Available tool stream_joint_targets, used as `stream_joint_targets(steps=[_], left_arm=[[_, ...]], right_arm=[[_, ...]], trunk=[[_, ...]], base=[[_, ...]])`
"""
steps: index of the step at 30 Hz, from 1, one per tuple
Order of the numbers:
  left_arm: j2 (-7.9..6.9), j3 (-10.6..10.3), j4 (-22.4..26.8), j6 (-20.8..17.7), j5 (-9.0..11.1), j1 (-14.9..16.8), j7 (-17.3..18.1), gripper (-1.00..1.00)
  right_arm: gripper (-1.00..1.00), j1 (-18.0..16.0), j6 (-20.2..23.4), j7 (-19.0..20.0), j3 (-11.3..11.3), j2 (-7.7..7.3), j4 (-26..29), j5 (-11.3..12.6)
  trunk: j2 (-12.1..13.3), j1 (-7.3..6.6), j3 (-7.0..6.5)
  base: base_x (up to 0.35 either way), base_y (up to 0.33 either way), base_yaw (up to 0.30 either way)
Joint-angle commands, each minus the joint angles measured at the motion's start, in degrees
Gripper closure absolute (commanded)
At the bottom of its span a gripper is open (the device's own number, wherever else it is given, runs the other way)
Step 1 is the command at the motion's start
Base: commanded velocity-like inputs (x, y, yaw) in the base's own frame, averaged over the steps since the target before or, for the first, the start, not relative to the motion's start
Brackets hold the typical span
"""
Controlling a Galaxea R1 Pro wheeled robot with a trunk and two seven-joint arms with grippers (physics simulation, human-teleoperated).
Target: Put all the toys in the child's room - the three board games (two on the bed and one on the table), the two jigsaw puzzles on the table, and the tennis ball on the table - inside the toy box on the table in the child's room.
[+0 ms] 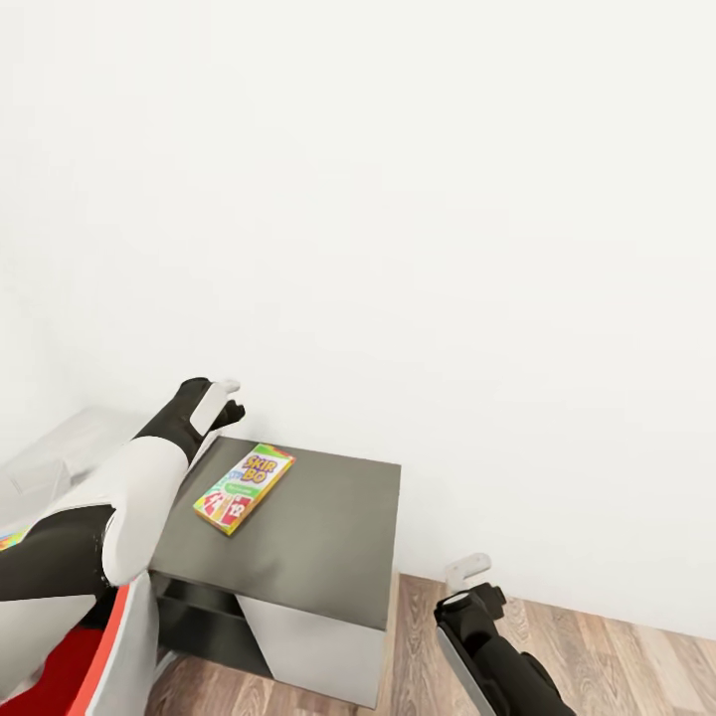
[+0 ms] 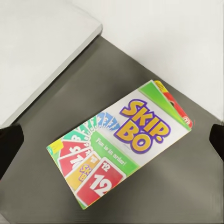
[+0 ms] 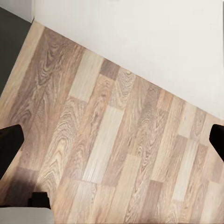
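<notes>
Left gripper (image 1: 227,398) of mine hangs just above the dark-grey cabinet top (image 1: 328,517), at the cabinet's left-rear corner, w/ fingers spread wide and nothing between them. In the left wrist view the two dark fingertips sit at the frame's opposite edges w/ the game box between them but well below, so no contact yet.

Using the cabinet top as my landmark, biggest things first. White wall (image 1: 398,199) stands right behind it. Wood-plank floor (image 1: 617,656) runs past its right side and front. Pale desk top (image 2: 37,42) joins its left edge, a step higher by the look of it. My right gripper (image 1: 477,582) hovers high over the floor off the cabinet's right-front corner; fingers apart, holding nothing, floor planks between them in the right wrist view.

Board game (image 2: 121,147), the yellow-green Skip-Bo box, lies flat on the cabinet top, left of centre, long axis skewed to the cabinet edges, near my left gripper.

Handling, my guess: thin card box, light, stiff enough across the short side, glossy so prob. a bit slippery. Lying flat, there's little edge height to bite. Best bet imo is to come down over the middle and pinch across the two long edges, jaws turned square to the box's skew. Grip at the midpoint so it won't tip. Squeeze gently, since card could buckle.
</notes>
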State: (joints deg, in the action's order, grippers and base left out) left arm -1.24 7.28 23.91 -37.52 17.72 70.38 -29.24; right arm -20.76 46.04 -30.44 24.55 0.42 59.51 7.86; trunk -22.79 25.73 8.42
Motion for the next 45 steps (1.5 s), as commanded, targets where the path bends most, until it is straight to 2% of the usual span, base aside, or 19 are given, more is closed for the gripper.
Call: stream_joint_targets(steps=[1, 16, 19, 21, 22, 23, 24, 25, 26, 27, 28, 29, 30, 32, 35, 38, 45], left_arm=[[0.01, 0.1, 0.1, 0.0, 0.6, 0.0, -0.5, -1.0], [0.01, 0.1, 0.1, 0.8, 0.6, 0.0, -0.5, -1.0], [0.01, 0.1, 0.1, 0.8, 0.6, 0.0, -0.5, -1.0], [0.01, 0.1, 0.1, 0.8, 0.6, -0.1, -0.5, -1.0], [-0.01, 0.1, 0.1, 0.8, 0.6, -0.1, -0.5, -1.0], [-0.02, 0.1, 0.1, 0.8, 0.6, -0.1, -0.5, -1.0], [-0.04, 0.1, 0.1, 0.8, 0.6, -0.1, -0.5, -1.0], [-0.05, 0.1, 0.1, 0.8, 0.6, -0.1, -0.5, -1.0], [-0.04, 0.1, 0.1, 0.8, 0.6, -0.1, -0.5, -1.0], [-0.05, 0.1, 0.1, 0.8, 0.6, -0.1, -0.5, -1.0], [-0.06, 0.1, 0.1, 0.8, 0.6, -0.1, -0.5, -1.0], [-0.06, 0.1, 0.1, 0.8, 0.6, -0.1, -0.5, -1.0], [-0.07, 0.1, 0.1, 0.8, 0.6, -0.1, -0.5, -1.0], [-0.07, 0.1, 0.1, 0.8, 0.6, -0.1, -0.5, -1.0], [-0.08, 0.1, 0.1, 0.8, 0.6, -0.1, -0.5, -1.0], [-0.08, 0.1, 0.1, 0.8, 0.6, -0.1, -0.5, -1.0], [-0.08, 0.1, 0.1, 0.8, 0.6, -0.1, -0.4, -1.0]], right_arm=[[-1.0, -0.1, 0.2, -0.6, 0.2, -0.02, 0.0, 0.6], [-1.0, -0.1, 0.5, -0.3, 0.1, -0.37, 0.0, 1.2], [-1.0, -0.1, 0.6, 1.4, 0.0, -0.77, 0.1, 1.5], [-1.0, -0.1, 0.4, 5.2, -0.2, -1.52, 0.2, 1.6], [-1.0, -0.2, 0.3, 9.0, -0.3, -2.6, 0.4, 1.6], [-1.0, -0.2, 0.2, 11.2, -0.5, -3.27, 0.6, 1.6], [-1.0, -0.2, -0.1, 16.1, -0.9, -4.77, 1.1, 1.6], [-1.0, -0.2, -0.3, 18.7, -1.2, -5.57, 1.5, 1.6], [-1.0, -0.2, -1.1, 24.0, -2.1, -7.15, 2.6, 1.6], [-1.0, -0.2, -1.5, 26.5, -2.7, -7.87, 3.2, 1.6], [-1.0, -0.1, -2.6, 31.3, -4.4, -9.1, 4.5, 1.5], [-1.0, 0.0, -3.1, 33.5, -5.4, -9.6, 5.1, 1.5], [-1.0, 0.2, -4.1, 37.5, -7.4, -10.38, 6.2, 1.5], [-1.0, 0.4, -5.2, 42.4, -10.4, -11.07, 7.1, 1.2], [-1.0, 0.6, -5.9, 46.9, -13.3, -11.56, 7.7, 0.9], [-1.0, 0.8, -6.1, 49.5, -14.8, -11.81, 7.9, 0.8], [-1.0, 0.9, -6.3, 51.4, -15.8, -11.99, 8.1, 0.9]], trunk=[[-0.1, 0.06, 0.12], [-0.1, 0.06, 0.12], [-0.1, 0.06, 0.12], [-0.1, 0.06, 0.12], [-0.1, 0.06, 0.12], [-0.1, 0.06, 0.12], [-0.1, 0.06, 0.12], [-0.1, 0.06, 0.12], [-0.1, 0.06, 0.12], [-0.1, 0.06, 0.12], [-0.1, 0.06, 0.12], [-0.1, 0.06, 0.12], [-0.1, 0.06, 0.12], [-0.1, 0.06, 0.12], [-0.1, 0.06, 0.12], [-0.1, 0.06, 0.12], [-0.1, 0.06, 0.12]], base=[[0.161, -0.13, 0.0], [0.032, -0.026, 0.0], [0.002, -0.001, 0.0], [0.0, 0.0, 0.0], [0.0, 0.0, 0.0], [0.0, 0.0, 0.0], [0.0, 0.0, 0.0], [0.0, 0.0, 0.0], [0.0, 0.0, 0.0], [0.0, 0.0, 0.0], [0.0, 0.0, 0.0], [0.0, 0.0, 0.0], [0.0, 0.0, 0.0], [0.0, 0.0, 0.0], [0.0, 0.0, 0.0], [0.0, 0.0, 0.0], [0.0, 0.0, 0.0]])
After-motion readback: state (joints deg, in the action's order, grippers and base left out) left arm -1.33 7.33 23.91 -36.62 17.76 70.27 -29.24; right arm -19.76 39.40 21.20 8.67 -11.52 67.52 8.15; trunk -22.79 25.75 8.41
